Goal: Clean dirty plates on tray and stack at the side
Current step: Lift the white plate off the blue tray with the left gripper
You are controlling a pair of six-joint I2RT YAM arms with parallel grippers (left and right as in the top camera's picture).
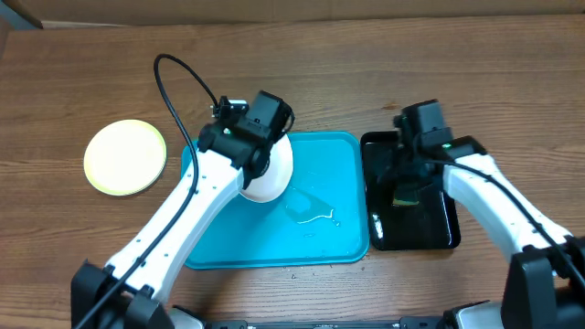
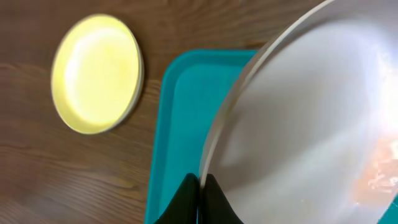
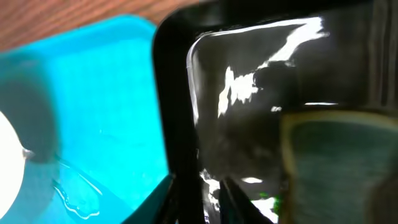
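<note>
Brown wood-grain table (image 1: pixel 73 73) carries the whole job. Nearest the arm bases lies the tray (image 1: pixel 274 247), turquoise and flat on the wood, with a clear puddle (image 1: pixel 311 215) near its middle, probably rinse water.

Above the tray's left half, the left gripper (image 2: pixel 199 186) pinches the rim of a white plate (image 1: pixel 279 174). The fingers are pressed together on the edge. The plate is tilted well off level, which I take to be a way of presenting its face for wiping and letting drips fall into the tray.

To the right, just beside the turquoise tray, sits a glossy black tray (image 1: pixel 430 228) holding a green-and-yellow sponge (image 3: pixel 336 162). The right gripper (image 3: pixel 199 202) hangs low over it. Its fingertips are dark against dark gloss, but they are slightly spread. The sponge appears to lie to one side of them rather than between them.

Farthest left, apart from both trays, a yellow-green plate (image 1: pixel 125 157) rests alone on the wood, likely the start of the stack.

From overhead the held plate is mostly hidden by the arm. The left wrist view shows the grip on the rim and a faint orange-brown smear (image 2: pixel 376 177) on the plate's face, so it looks uncleaned. Only the right wrist view shows the sponge clearly. No third plate is visible.
</note>
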